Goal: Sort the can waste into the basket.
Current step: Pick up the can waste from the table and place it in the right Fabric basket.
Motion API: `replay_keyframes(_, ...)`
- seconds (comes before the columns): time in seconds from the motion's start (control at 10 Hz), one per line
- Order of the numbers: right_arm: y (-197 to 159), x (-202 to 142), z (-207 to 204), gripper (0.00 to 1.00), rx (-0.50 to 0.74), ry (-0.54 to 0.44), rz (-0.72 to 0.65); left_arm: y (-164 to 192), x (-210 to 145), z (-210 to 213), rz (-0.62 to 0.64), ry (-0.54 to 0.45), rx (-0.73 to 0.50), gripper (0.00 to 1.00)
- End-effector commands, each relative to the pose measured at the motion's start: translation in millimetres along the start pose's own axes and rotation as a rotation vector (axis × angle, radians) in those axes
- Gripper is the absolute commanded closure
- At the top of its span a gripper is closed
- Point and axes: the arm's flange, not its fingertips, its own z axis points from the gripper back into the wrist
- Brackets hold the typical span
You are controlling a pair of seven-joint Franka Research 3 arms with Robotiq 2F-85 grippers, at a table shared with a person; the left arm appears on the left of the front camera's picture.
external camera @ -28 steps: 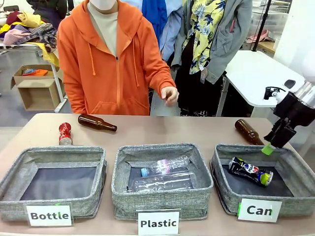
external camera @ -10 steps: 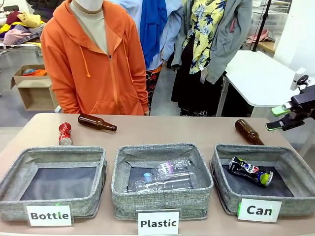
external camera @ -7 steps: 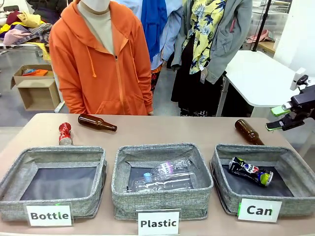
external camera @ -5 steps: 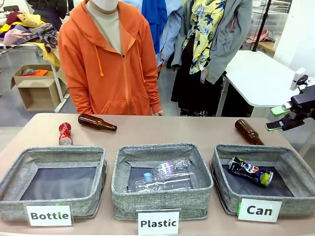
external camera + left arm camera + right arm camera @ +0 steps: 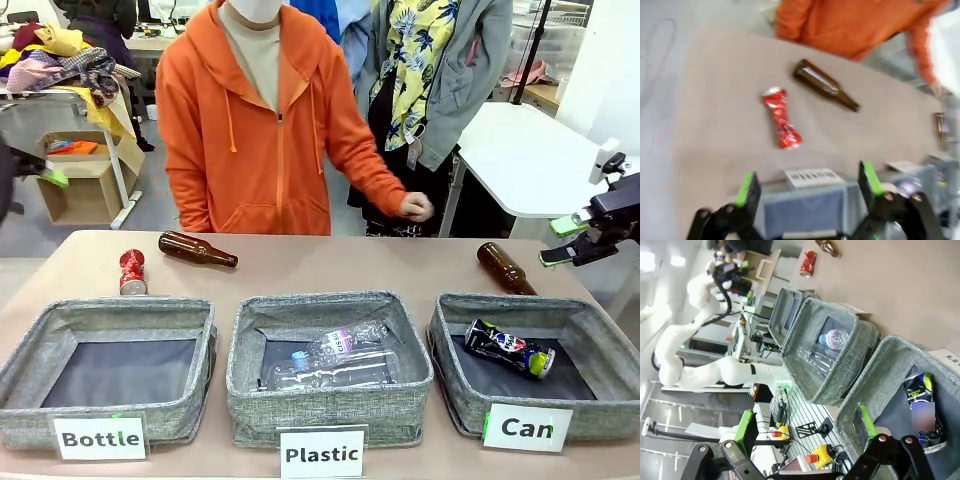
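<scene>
1. The worktop (image 5: pixel 330 265) is tan and runs the full width in front of me. Three grey fabric bins stand in a row along its near edge.
2. A person (image 5: pixel 265 140) in an orange hoodie stands at the far side, one fist (image 5: pixel 415 207) closed above the far edge.
3. The basket (image 5: pixel 600 335) with the white "Can" label (image 5: pixel 527 428) is the bin on the robot's right. The "Plastic" bin (image 5: pixel 330 400) is in the middle and the "Bottle" bin (image 5: pixel 170 425) is on the left.
4. The right hand (image 5: pixel 562 241) hangs in the air past the Can basket's far right corner. Its fingers are apart and it grips nothing.
5. The left hand (image 5: pixel 807 182) is over the far side of the Bottle bin, jaws wide and empty. Its wrist picture is blurred.
6. Two clear plastic bottles (image 5: pixel 335 358) lie in the Plastic bin.
7. One brown bottle (image 5: pixel 197 250) lies on the worktop behind the Bottle bin. Another brown bottle (image 5: pixel 504 268) lies just behind the Can basket.
8. The black can (image 5: pixel 508 349) lies crushed on the dark floor of the Can basket.
9. The red can (image 5: pixel 132 271) is outside the basket. It sits on the worktop at the far left, near the first brown bottle.
</scene>
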Motion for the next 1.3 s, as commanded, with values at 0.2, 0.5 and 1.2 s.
replay_keyframes(0.2,-0.1,-1.2,1.9,0.00,-0.004,-0.002,0.020,-4.2,8.9,-27.2,-0.053,-0.002,0.107,0.00)
replay_keyframes(0.5,-0.1,-1.2,1.9,0.00,-0.004,-0.002,0.020,-5.4,14.5,-37.6,-0.096,0.001,0.125,0.00)
replay_keyframes(1.2,-0.1,-1.2,1.9,0.00,-0.004,-0.002,0.020,-10.6,80.1,-150.6,-0.267,0.479,0.207,0.00)
